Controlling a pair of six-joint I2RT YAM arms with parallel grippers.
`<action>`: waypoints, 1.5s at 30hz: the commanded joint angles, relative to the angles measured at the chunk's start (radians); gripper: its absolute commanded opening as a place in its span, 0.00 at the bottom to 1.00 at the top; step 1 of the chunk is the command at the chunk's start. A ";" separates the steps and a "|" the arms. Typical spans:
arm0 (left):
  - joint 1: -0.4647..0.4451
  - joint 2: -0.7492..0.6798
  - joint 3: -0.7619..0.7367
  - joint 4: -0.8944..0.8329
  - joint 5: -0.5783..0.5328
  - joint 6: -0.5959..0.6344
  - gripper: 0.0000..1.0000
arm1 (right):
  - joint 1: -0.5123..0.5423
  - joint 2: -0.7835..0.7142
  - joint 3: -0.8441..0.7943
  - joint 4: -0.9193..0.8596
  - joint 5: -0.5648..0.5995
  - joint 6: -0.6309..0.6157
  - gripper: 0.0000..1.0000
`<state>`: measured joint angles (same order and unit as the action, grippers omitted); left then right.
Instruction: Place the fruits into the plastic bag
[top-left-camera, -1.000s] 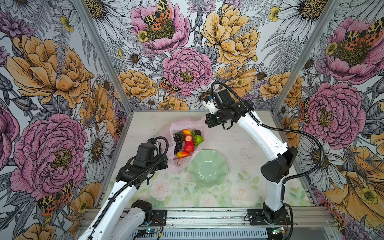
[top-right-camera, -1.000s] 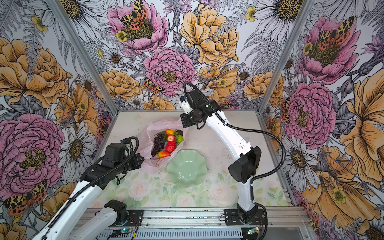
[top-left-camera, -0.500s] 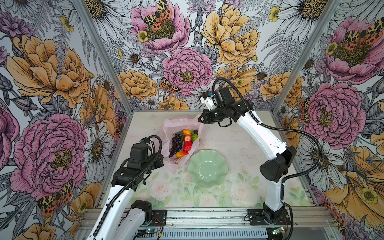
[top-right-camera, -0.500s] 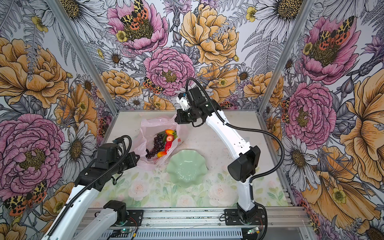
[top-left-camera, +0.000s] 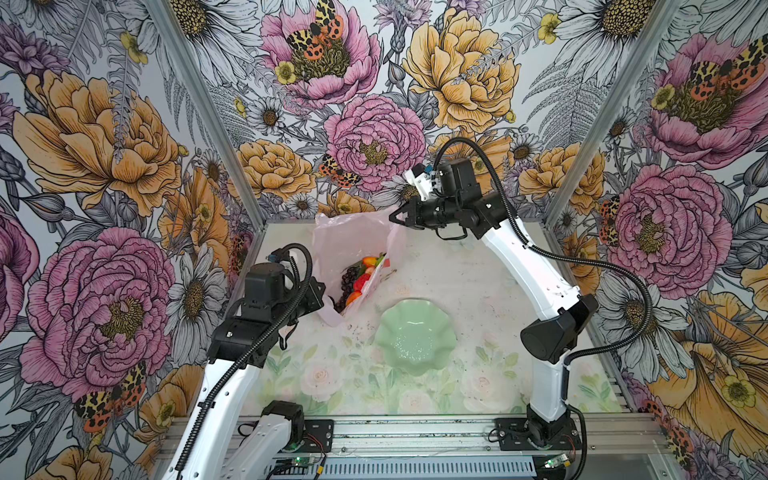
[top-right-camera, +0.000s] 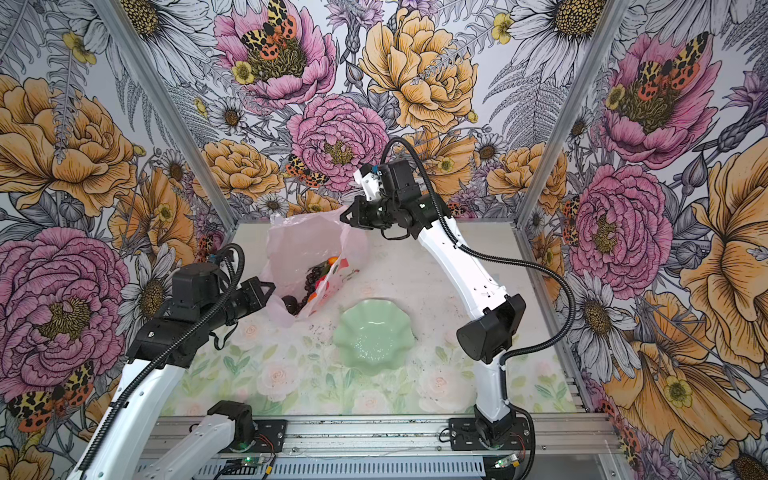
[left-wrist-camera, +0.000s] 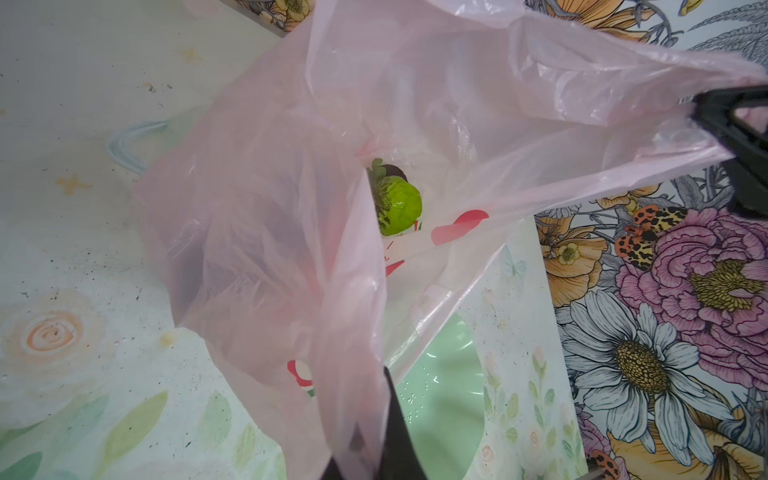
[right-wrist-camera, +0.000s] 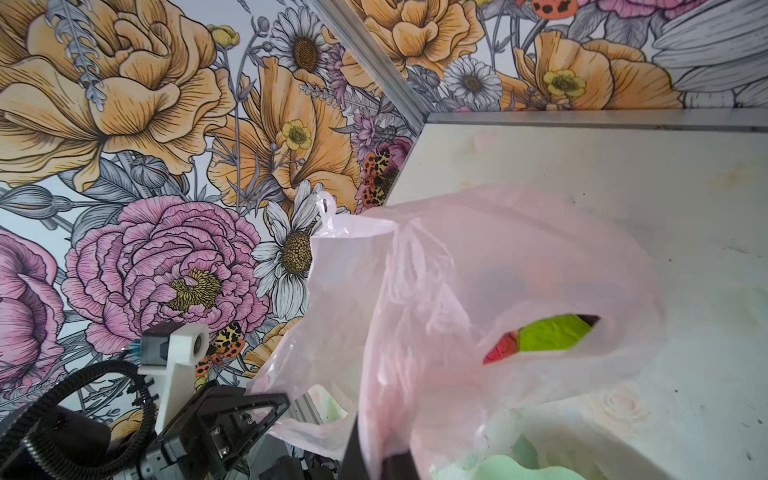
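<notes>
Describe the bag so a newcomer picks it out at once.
On the floral table, beside the pale green dish, the plastic bag is held between the left gripper and right gripper. Only it is thin translucent pink, with fruits inside.

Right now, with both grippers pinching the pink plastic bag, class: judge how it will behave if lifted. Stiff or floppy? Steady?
Probably floppy: the plastic bag wrinkles and sags between the left gripper and the right gripper. Likely bottom-heavy and swingy, since the fruits pile at its low end. The thin film might tear.
</notes>
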<state>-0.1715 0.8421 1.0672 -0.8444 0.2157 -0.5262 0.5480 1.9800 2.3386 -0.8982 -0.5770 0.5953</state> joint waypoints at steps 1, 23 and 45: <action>0.015 0.013 0.061 -0.011 0.025 -0.024 0.00 | -0.006 0.012 0.046 0.042 -0.032 0.030 0.00; 0.036 0.155 0.311 -0.037 0.013 -0.053 0.00 | -0.003 0.062 0.187 0.041 -0.048 0.063 0.00; 0.039 0.355 0.461 -0.011 0.032 -0.116 0.00 | 0.077 0.127 0.271 0.041 0.036 0.094 0.00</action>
<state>-0.1917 1.2339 1.5723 -0.8719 0.2295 -0.6136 0.6529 2.1632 2.6186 -0.8848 -0.5919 0.6846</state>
